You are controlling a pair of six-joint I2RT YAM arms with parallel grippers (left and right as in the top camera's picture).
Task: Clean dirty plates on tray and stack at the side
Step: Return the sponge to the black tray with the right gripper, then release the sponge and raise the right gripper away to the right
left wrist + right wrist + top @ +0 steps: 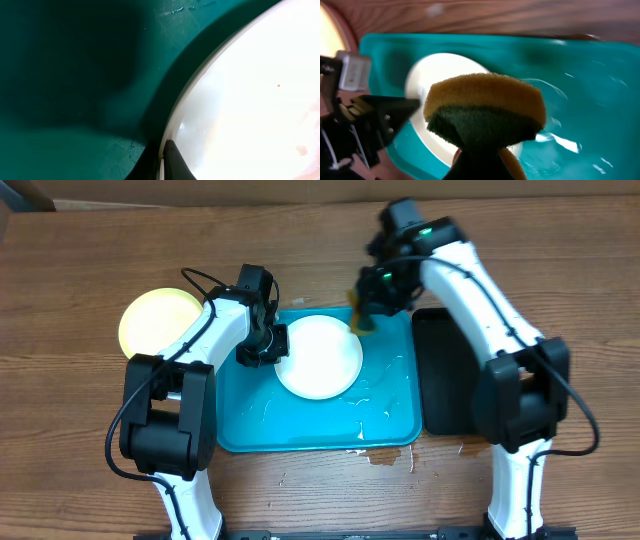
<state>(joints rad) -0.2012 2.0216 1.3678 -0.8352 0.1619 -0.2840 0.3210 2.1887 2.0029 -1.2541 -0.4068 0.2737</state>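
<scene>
A white plate [320, 357] lies on the turquoise tray [300, 425], toward its back. My left gripper [264, 346] is shut on the plate's left rim. In the left wrist view the rim runs between the fingers [163, 161], and the plate [250, 100] shows faint orange specks. My right gripper [366, 302] is shut on a yellow and green sponge [362, 317] and holds it just above the plate's back right edge. The sponge [485, 102] fills the right wrist view over the plate [432, 75]. A pale yellow-green plate [158, 323] lies on the table left of the tray. A second white plate is out of view.
A black tray [445, 370] lies against the turquoise tray's right side. Water streaks lie on the turquoise tray's right half [580, 75]. A small puddle [385, 455] wets the wooden table at the tray's front right corner.
</scene>
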